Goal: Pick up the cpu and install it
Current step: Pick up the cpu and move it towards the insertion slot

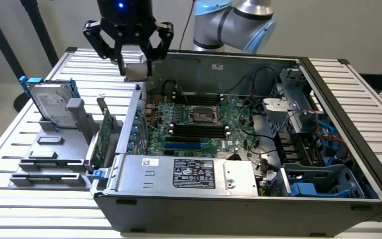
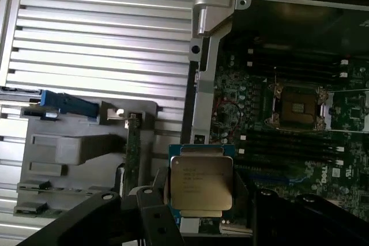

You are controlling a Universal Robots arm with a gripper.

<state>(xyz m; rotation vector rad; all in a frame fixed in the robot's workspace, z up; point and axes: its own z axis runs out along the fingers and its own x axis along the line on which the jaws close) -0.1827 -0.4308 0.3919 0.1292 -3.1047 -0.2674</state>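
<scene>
The cpu (image 1: 136, 71), a small flat square chip with a silver-grey top, hangs above the far left corner of the open computer case (image 1: 350, 164). My gripper (image 1: 136, 67) is shut on it, one black finger on each side. In the wrist view the cpu (image 2: 200, 184) faces the camera between my gripper's (image 2: 202, 200) fingers, with printed text on its lid. The empty cpu socket (image 1: 204, 115) sits in the middle of the green motherboard, toward the exterior view's right of the held chip and lower. The wrist view shows the socket (image 2: 297, 108) apart from the cpu.
A hard drive with blue brackets (image 1: 48, 104) stands in a grey holder (image 1: 51, 164) at the exterior view's left of the case. An expansion card (image 1: 101, 134) stands beside it. A silver box with a black label (image 1: 191, 174) fills the case's near side. Cables and drive bays (image 1: 310, 144) crowd the right.
</scene>
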